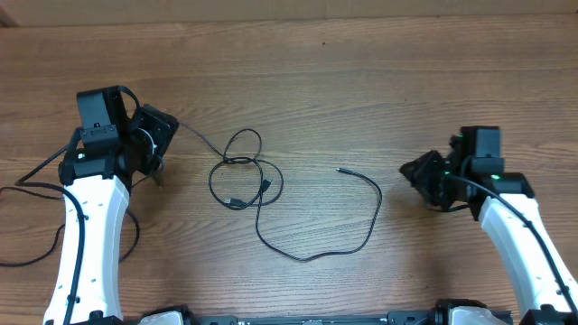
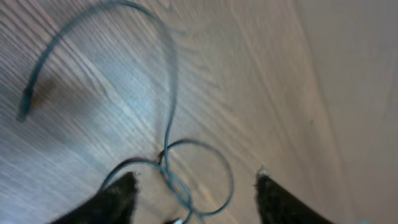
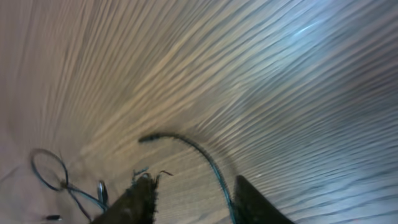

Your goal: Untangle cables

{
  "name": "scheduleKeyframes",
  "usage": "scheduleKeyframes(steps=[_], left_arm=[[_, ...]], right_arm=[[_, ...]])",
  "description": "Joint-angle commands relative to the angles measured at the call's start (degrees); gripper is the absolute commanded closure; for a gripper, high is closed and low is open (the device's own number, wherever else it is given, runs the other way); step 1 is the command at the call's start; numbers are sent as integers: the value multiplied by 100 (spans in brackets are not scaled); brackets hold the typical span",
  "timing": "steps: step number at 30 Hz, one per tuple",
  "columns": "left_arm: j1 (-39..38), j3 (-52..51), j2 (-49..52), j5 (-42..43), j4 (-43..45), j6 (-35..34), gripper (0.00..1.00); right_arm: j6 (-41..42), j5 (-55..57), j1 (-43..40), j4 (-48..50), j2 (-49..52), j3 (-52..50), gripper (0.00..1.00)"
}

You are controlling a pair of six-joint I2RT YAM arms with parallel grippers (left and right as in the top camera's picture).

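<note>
The thin black cables point(image 1: 244, 171) lie tangled in loops at the table's middle. One long cable point(image 1: 377, 203) sweeps right from the tangle and ends in a plug tip point(image 1: 340, 169). A thin strand point(image 1: 199, 140) runs from the tangle toward my left gripper point(image 1: 165, 149), which is open just left of the tangle. In the left wrist view the jaws point(image 2: 196, 186) are open over a cable loop point(image 2: 211, 155). My right gripper point(image 1: 411, 173) is open, right of the long cable. In the right wrist view the jaws point(image 3: 193, 186) are open with a cable point(image 3: 205, 158) between the fingers.
Another thin black cable lies on the table at the left edge. The wooden table's far edge point(image 1: 289, 11) runs along the top. Both arm bases stand at the front corners.
</note>
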Motion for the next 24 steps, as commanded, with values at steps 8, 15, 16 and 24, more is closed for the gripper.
scheduleKeyframes(steps=[8, 15, 16, 24], left_arm=[[-1198, 52, 42, 446, -284, 1832, 21], [-2411, 52, 520, -1377, -385, 3567, 5], [-2468, 52, 610, -1543, -382, 3733, 6], [-2608, 52, 1930, -1987, -417, 6168, 19]], right_arm=[[-109, 166, 743, 24, 111, 22, 41], [-114, 236, 743, -76, 140, 20, 33], [-111, 262, 743, -83, 140, 20, 32], [-111, 387, 743, -120, 140, 20, 26]])
